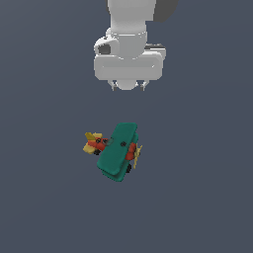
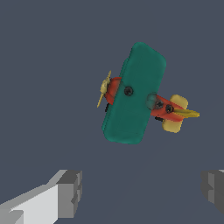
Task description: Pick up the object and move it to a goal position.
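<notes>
Gripper: fingers spread wide, empty, poised above and apart from the toy biplane, which rests alone on the grey floor. Risk, judged: a grasp across the broad teal wings may exceed the span and slip, tipping it. Wrist view alone shows the finger gap; exterior view shows height above the toy.

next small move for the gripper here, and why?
Probably shift sideways until centred over the toy biplane, then descend. The gripper hangs above and apart from it, jaws open and holding nothing, and in the wrist view the biplane sits off the line between the fingertips.
</notes>
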Robot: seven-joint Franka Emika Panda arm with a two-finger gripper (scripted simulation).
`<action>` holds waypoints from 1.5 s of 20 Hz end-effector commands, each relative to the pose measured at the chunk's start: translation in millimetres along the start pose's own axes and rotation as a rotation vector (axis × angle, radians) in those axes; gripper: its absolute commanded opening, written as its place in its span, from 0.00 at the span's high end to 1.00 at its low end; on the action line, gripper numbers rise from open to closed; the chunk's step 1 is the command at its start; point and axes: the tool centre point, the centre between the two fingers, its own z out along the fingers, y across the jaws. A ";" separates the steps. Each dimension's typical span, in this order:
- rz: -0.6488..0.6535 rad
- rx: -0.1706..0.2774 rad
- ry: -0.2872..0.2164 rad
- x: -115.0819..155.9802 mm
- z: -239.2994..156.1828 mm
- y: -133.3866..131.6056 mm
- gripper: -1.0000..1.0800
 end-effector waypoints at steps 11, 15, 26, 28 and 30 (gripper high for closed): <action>-0.013 -0.003 0.004 -0.6 -2.6 -13.8 0.38; -0.018 -0.020 -0.015 -3.0 4.6 -10.9 0.38; -0.053 -0.113 -0.114 -17.3 41.2 1.9 0.38; -0.060 -0.130 -0.132 -20.2 47.8 4.5 0.38; -0.066 -0.144 -0.148 -22.7 53.4 6.8 0.38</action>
